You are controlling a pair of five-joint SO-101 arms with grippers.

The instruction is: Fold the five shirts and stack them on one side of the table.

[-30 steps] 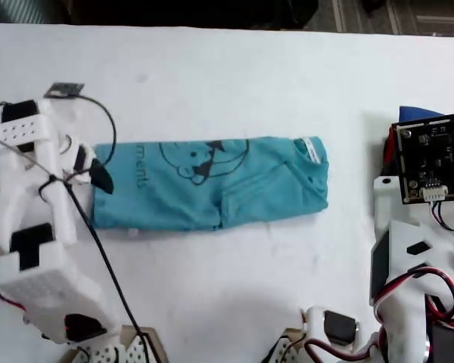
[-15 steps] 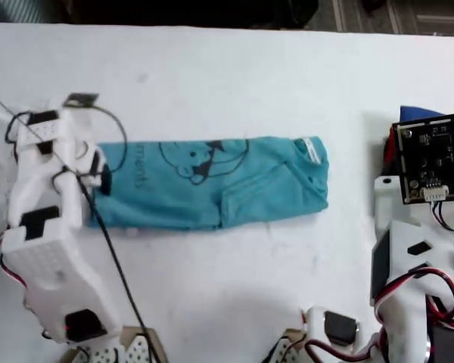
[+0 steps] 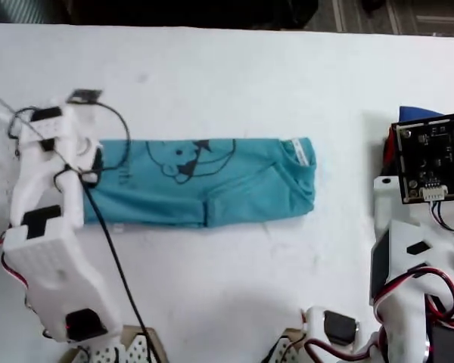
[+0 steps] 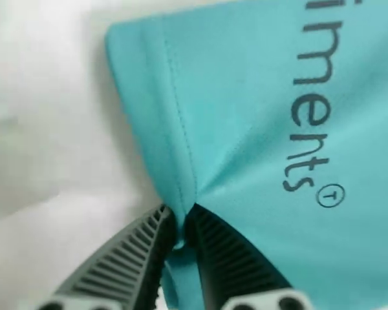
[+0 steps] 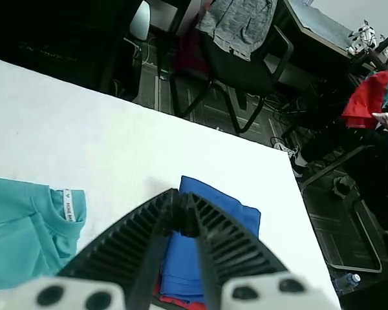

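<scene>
A teal shirt [image 3: 204,181] with a bear print lies folded into a long strip across the middle of the white table [image 3: 234,83]. At its left end my left gripper [image 3: 94,170] is shut on the hem. In the left wrist view the fingertips [image 4: 156,227] pinch the teal shirt's [image 4: 278,116] edge near the printed letters. My right gripper [image 5: 181,213] is shut with nothing in it, held above the table's right side. Below it lies a folded blue shirt [image 5: 223,206] on top of a red one, beside the teal shirt's collar [image 5: 64,206].
The right arm's body and circuit board [image 3: 431,155] cover most of the blue shirt [image 3: 416,113] in the high view. Both arm bases stand along the table's front edge. A chair [image 5: 246,58] and room clutter lie beyond the far edge.
The left arm came in over the shirt's left end, and its gripper now holds the hem. The whole shirt has slid a little to the left. The right arm has kept still.
</scene>
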